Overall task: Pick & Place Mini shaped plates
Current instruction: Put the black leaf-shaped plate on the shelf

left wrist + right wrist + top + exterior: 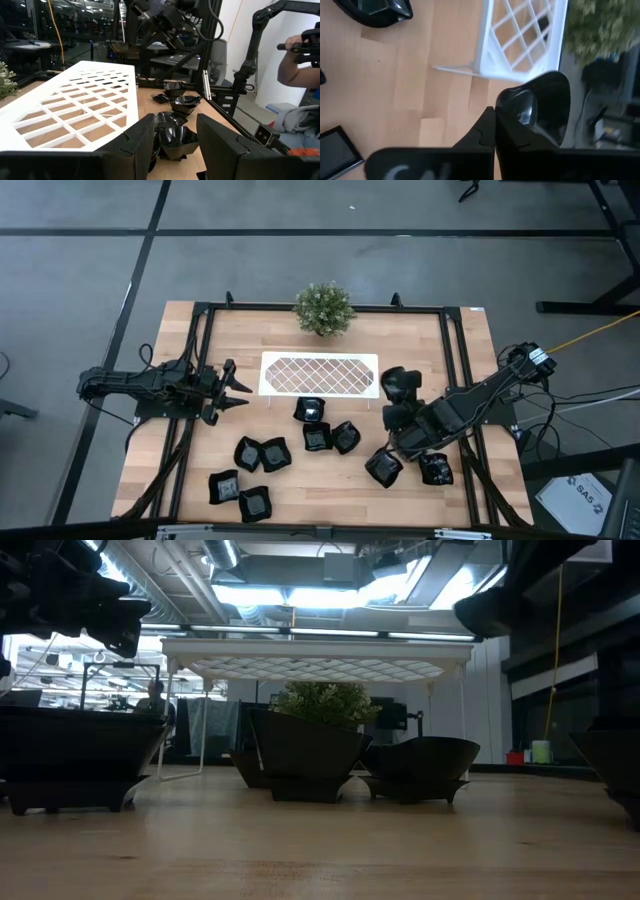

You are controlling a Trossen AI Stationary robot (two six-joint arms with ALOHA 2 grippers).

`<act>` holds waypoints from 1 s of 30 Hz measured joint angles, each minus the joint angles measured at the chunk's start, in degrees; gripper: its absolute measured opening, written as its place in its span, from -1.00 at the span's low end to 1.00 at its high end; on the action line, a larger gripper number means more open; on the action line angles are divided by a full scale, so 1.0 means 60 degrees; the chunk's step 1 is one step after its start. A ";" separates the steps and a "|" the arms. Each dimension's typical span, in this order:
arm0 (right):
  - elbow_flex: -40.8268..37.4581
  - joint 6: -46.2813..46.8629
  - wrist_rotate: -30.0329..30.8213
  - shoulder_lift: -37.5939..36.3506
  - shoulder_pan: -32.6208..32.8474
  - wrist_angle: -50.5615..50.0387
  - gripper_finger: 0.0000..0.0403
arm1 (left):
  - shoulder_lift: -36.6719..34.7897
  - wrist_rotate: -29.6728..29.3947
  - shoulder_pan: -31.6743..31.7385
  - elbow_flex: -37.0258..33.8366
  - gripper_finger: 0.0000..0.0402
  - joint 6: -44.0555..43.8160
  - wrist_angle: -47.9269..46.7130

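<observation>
Several mini plates, black and glossy, lie on the wooden table in front of the white lattice tray (320, 373), among them one (311, 409), another (274, 453) and a third (384, 467). My right gripper (400, 402) hovers by the tray's right end, shut on one mini plate (398, 383). My left gripper (238, 387) is open at the tray's left end, touching nothing. In the left wrist view its fingers (142, 142) frame more plates (175, 135) farther along the table. My right gripper holds a mini plate (540, 107) by its rim (502, 107), pinched between the two fingers. Both fingers show, meeting at the rim. The plate is lifted clear of the table, tilted, just off the tray's right end.
The tray (75, 105) stands on thin legs (200, 720). A small green plant (323, 308) sits behind it at the far edge. A black frame (455, 370) runs around the table. A person's arm (295, 55) shows beyond the table's right side.
</observation>
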 joint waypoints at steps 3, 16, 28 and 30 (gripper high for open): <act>0.0000 -0.1125 0.0215 0.0000 -0.0003 0.0496 -1.00 | -0.0001 0.0000 0.0000 -0.0003 -0.29 -0.0002 0.0000; 0.0000 -0.6712 0.0174 0.0004 -0.0390 0.3418 -1.00 | 0.0001 0.0000 0.0003 -0.0001 -0.29 0.0000 0.0000; -0.0004 -0.6609 -0.0799 0.0004 -0.2035 0.3628 -1.00 | -0.0001 0.0000 0.0003 -0.0003 -0.29 0.0000 0.0000; -0.0004 -0.6241 -0.0961 0.0004 -0.2197 0.3619 -1.00 | 0.0001 0.0000 0.0003 0.0001 -0.29 0.0000 0.0000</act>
